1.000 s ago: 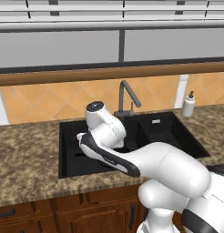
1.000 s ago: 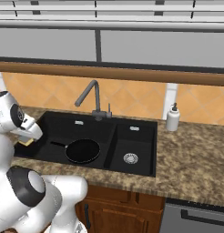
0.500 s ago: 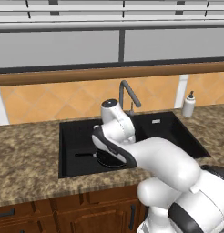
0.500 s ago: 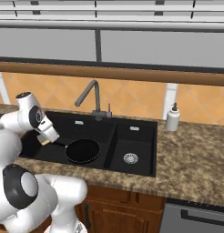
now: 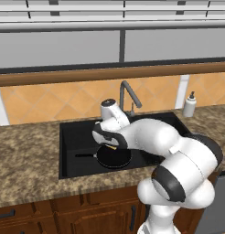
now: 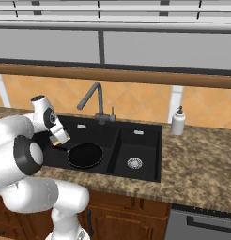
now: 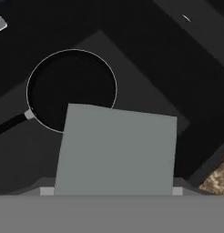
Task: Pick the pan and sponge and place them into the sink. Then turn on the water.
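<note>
The black pan [image 5: 113, 157] [image 6: 84, 155] lies flat in the large basin of the black sink [image 5: 71, 137] [image 6: 150, 129], its thin handle pointing left. My gripper [image 5: 110, 145] [image 6: 58, 139] hangs just above the pan's left rim, shut on the sponge [image 7: 116, 152]. From the hand camera the sponge's grey-blue face covers the lower middle, and the pan [image 7: 70, 88] lies beyond it. A sliver of yellow sponge [image 6: 59, 139] peeks out at the gripper. The dark faucet [image 5: 128, 93] [image 6: 94, 98] stands behind the sink, and no water falls from it.
A white soap bottle [image 5: 190, 105] [image 6: 177, 122] stands on the granite counter [image 5: 27, 155] right of the sink. The smaller basin has a silver drain [image 6: 134, 163]. My white arm arches over the sink's right side in the left base view.
The arm has swung right from the sink's left edge to over the large basin, carrying the sponge. The pan has stayed in place.
</note>
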Robot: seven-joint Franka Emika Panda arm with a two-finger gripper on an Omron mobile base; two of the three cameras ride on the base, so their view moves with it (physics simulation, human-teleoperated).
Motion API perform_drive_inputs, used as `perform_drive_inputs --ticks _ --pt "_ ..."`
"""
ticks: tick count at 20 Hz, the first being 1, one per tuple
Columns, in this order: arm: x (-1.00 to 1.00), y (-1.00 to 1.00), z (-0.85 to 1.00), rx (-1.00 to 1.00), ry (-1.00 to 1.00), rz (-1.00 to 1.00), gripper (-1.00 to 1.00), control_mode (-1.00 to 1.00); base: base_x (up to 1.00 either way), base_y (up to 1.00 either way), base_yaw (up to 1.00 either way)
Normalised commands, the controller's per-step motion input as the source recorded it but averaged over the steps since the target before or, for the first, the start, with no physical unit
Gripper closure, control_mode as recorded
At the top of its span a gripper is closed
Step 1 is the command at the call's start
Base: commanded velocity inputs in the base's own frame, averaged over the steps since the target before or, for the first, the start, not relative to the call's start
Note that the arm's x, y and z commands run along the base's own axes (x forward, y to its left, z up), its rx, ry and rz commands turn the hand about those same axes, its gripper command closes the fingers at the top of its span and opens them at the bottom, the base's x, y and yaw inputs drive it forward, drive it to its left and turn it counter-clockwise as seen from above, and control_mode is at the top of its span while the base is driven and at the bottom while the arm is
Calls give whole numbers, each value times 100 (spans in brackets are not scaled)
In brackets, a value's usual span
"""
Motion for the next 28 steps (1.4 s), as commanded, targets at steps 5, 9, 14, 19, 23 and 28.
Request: perform_drive_inputs --ticks 5,9,14,19,23,28 --pt "51 0 -50 -2 5 -9 100 -100 0 0 0" --pt "45 0 -51 -3 7 -9 100 -100 0 0 0" --pt "40 0 -54 -7 3 -7 100 -100 0 0 0" --pt "14 0 -56 -15 0 -4 100 -100 0 0 0" --pt "11 0 -34 -10 0 -4 100 -100 0 0 0" --pt "35 -11 -16 0 0 -3 100 -100 0 0 0"
